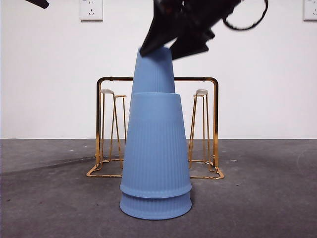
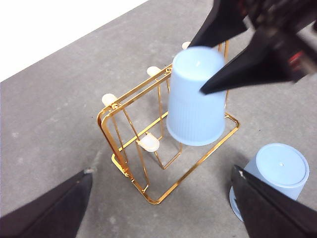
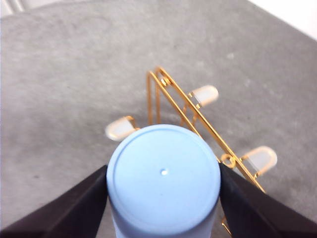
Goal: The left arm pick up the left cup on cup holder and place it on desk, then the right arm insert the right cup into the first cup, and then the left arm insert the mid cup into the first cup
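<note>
Your desk point(image 1: 277, 198) gives open room on every side of the cup holder point(image 1: 214, 111), which stands toward the far side behind the cup stack point(image 1: 155, 163); that stack, two deep, sits at the near centre. The mid cup point(image 3: 163, 186) is upside down over the rack, with the right gripper point(image 3: 163, 198) closed on its upper end, one jaw on each side. It looks light, thin, ribbed plastic, probably slick, so grip gently near the closed end. Mind the rack's arched frame and the white-tipped pegs point(image 2: 148, 143) when lifting. Your left gripper point(image 2: 163, 208) hangs wide open and empty above.
</note>
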Tool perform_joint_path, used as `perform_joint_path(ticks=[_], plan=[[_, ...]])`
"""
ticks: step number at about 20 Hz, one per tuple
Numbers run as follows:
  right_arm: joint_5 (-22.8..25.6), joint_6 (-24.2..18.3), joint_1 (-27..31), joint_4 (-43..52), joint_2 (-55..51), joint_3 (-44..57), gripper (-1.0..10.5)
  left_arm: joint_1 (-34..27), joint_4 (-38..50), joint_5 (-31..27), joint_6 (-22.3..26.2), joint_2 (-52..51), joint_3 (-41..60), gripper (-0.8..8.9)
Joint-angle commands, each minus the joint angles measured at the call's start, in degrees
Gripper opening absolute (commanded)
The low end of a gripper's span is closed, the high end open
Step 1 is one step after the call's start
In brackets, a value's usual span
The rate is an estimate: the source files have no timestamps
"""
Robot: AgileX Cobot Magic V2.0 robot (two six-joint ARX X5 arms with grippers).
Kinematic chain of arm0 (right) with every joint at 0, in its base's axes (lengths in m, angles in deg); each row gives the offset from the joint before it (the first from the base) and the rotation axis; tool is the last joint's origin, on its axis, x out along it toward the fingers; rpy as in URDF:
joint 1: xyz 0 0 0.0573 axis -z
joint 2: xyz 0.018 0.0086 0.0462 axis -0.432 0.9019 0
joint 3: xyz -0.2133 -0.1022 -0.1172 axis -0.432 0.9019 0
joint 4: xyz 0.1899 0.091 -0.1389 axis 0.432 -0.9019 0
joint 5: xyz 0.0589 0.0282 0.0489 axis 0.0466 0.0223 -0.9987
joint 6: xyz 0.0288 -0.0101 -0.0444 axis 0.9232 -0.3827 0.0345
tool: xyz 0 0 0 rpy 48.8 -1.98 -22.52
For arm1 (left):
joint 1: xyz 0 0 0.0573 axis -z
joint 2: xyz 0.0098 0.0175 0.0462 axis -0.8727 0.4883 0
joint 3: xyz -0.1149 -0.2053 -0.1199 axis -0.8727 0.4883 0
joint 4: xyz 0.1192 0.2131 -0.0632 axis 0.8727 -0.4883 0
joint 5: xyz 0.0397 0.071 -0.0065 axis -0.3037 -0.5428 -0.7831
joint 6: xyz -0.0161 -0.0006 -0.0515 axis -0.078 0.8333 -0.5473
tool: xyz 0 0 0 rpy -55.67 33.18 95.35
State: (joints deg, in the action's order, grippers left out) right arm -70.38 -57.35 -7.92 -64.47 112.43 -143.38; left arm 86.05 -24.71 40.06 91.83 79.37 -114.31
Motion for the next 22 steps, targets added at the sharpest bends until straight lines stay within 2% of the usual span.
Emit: perform_joint_path(ticks=[1,11,22], plan=[[-0.17,-1.79,-1.18,-2.29,-2.45,-2.49,2.4,0.17,0.59,-0.15,0.37,0.39,-0.92,4.37],[-0.13,-1.86,-6.47,-15.54,-15.58,-2.47,2.4,0.17,0.59,-0.13,0.37,0.39,-0.92,4.37],[-0.15,-1.9,-9.51,-14.75,-16.22,1.36,2.7,0.17,0.59,-0.13,0.7,0.39,-0.92,4.37]])
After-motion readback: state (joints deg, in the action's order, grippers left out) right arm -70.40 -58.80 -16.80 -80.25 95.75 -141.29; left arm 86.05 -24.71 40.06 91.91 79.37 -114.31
